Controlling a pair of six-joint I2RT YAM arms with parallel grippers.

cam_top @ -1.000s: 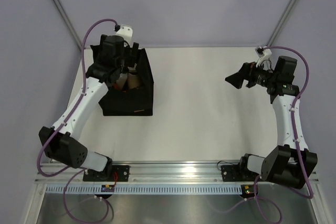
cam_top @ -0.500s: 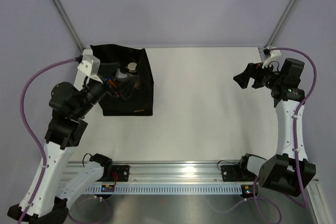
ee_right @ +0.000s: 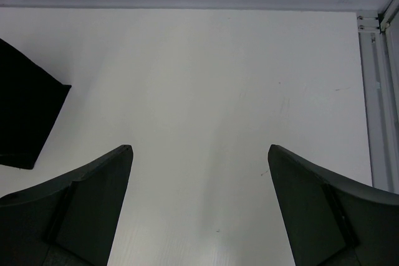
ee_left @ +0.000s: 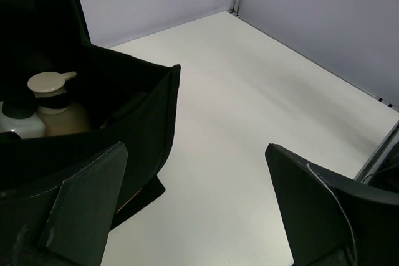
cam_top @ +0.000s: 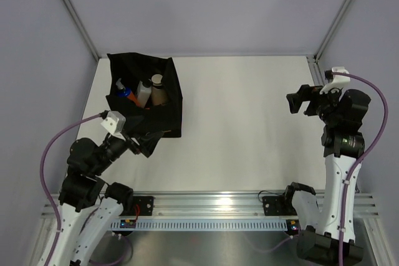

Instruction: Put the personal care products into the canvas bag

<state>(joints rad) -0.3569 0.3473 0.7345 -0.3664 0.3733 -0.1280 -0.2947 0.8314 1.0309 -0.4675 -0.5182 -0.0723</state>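
While bottles [cam_top: 144,94] stand inside the canvas bag [cam_top: 175,91], left fingers [ee_left: 87,204] and right fingers [ee_right: 87,197] gape wide, empty, above the table [cam_top: 249,123].

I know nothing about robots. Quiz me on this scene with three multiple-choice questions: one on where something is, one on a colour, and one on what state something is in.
1. Where are the bottles?
A) In a row outside the bag
B) Inside the canvas bag
C) Held up in the air

2. What colour is the canvas bag?
A) Black
B) Red
C) White

3. How is the left gripper set?
A) Shut on a bottle
B) Open and empty
C) Shut on a bag handle

Answers:
1 B: the top view shows the bottles standing within the bag's walls.
2 A: its fabric is black in every view.
3 B: the left wrist view shows its fingers spread wide with nothing held between them.
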